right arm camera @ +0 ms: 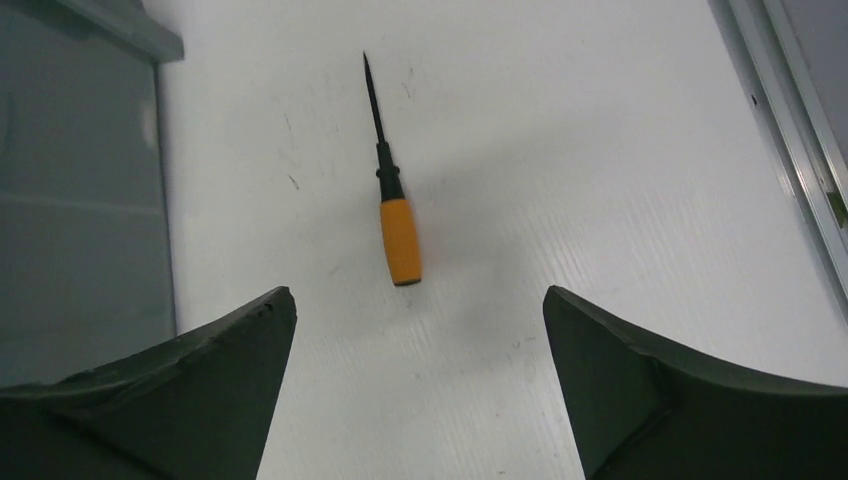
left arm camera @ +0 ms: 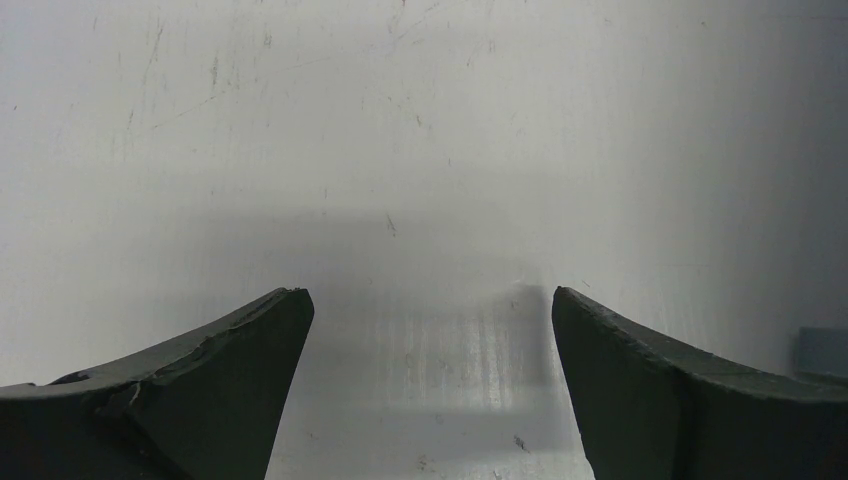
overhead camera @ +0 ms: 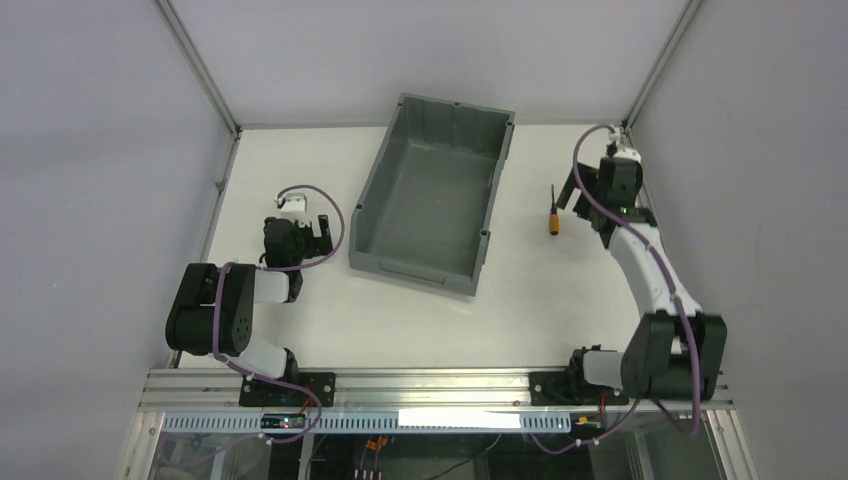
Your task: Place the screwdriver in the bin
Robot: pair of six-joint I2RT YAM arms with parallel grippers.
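Toward the desk's (overhead camera: 300, 330) far right corner, beside the bin (overhead camera: 497, 185): screwdriver (right arm camera: 384, 172) lying flat | right claw (right arm camera: 418, 300) wide open, empty | light, stiff, slim, so you'd best pinch its orange handle.

From the right wrist, sees only one wall of the bin (right arm camera: 80, 220), cropped at the left edge. Loses the right fingers (right arm camera: 200, 390) and left fingers (left arm camera: 210, 385) past the bottom edges. Cannot name the grey patch (left arm camera: 823, 352) at the left wrist view's right edge.
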